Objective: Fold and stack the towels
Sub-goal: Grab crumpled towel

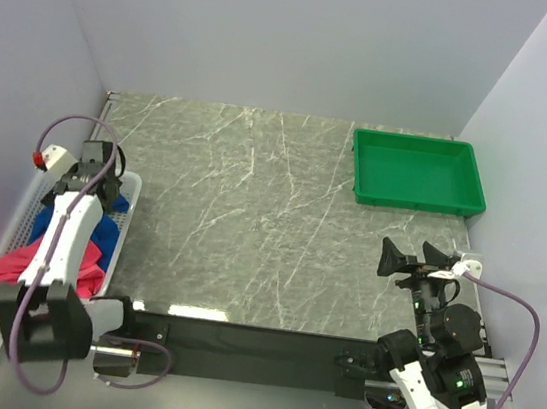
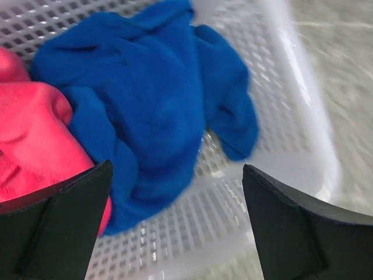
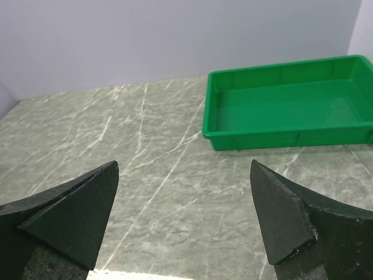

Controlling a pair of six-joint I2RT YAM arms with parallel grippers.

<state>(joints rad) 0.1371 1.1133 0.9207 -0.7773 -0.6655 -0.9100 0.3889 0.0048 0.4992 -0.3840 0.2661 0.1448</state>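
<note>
Over at about 8 o'clock on the marble worktop (image 1: 251,222) sits a white mesh basket (image 1: 133,186), and both towels are in it, crumpled and unfolded. The blue towel (image 2: 151,99) lies toward the 12 o'clock end of the basket. The pink towel (image 2: 29,134) is bunched against it on the 6 o'clock side.

The left gripper (image 2: 176,169) hangs right above the blue towel with its fingers spread wide and nothing between them. I cannot tell whether the fingertips touch the cloth.

The right gripper (image 1: 413,258) is at about 4 o'clock, raised off the worktop, also released and holding nothing. It faces the green tray (image 1: 364,166), which stands at about 1 o'clock near the back wall, well apart from the basket.
</note>
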